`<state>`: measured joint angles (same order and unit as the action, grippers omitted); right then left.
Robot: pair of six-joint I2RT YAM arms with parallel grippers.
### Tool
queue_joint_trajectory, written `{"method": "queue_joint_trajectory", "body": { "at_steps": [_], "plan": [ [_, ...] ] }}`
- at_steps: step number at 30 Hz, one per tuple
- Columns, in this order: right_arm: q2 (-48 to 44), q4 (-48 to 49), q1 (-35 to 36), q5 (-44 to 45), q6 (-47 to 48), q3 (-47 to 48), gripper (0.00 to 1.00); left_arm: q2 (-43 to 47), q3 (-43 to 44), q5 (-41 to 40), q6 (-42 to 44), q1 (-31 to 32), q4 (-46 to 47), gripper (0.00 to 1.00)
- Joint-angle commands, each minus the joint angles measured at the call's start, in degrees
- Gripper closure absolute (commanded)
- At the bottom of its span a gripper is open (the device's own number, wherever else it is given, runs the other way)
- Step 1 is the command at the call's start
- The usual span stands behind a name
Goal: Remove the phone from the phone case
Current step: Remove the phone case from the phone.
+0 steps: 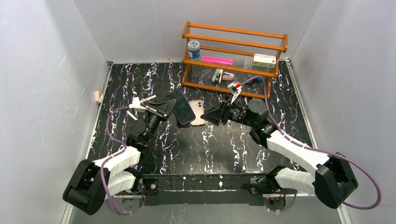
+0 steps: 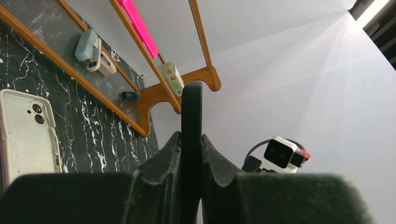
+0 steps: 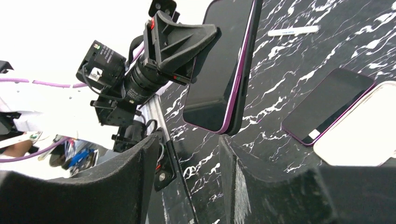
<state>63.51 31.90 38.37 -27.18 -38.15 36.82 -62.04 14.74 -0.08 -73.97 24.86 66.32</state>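
My left gripper [image 1: 166,108] is shut on the edge of a phone in a black case [image 1: 183,106] and holds it tilted above the table. The left wrist view shows the case edge-on [image 2: 191,112] between the closed fingers. The right wrist view shows the phone's dark screen with a purple rim inside the black case [image 3: 219,70]. My right gripper [image 1: 211,114] is open and empty just right of the phone, and its fingers [image 3: 135,168] frame the phone's lower corner without touching it.
A second purple phone [image 3: 327,105] and an empty beige case [image 1: 198,112] lie on the marble table under and beside the held phone. A wooden rack [image 1: 233,51] stands at the back with a jar [image 1: 193,48], a pink strip and a box. A white pen [image 3: 293,31] lies beyond.
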Motion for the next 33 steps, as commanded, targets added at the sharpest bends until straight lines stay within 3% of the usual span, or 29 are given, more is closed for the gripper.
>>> {"method": "queue_joint_trajectory", "body": {
  "at_steps": [1, 15, 33],
  "plan": [
    [3.5, 6.9, 0.38, -5.52, -6.0, -0.09, 0.43, 0.59, 2.85, 0.07, 0.59, -0.25, 4.16, 1.0],
    [13.76, 21.08, 0.36, -10.8, -17.12, -0.47, 0.51, 1.06, 3.5, 3.74, -2.41, -0.25, 4.49, 1.0],
    [10.42, 13.95, 0.31, -4.75, -12.1, -1.35, 0.53, 2.76, 3.36, 4.03, -2.58, -0.25, 4.78, 1.0]
  ]
}}
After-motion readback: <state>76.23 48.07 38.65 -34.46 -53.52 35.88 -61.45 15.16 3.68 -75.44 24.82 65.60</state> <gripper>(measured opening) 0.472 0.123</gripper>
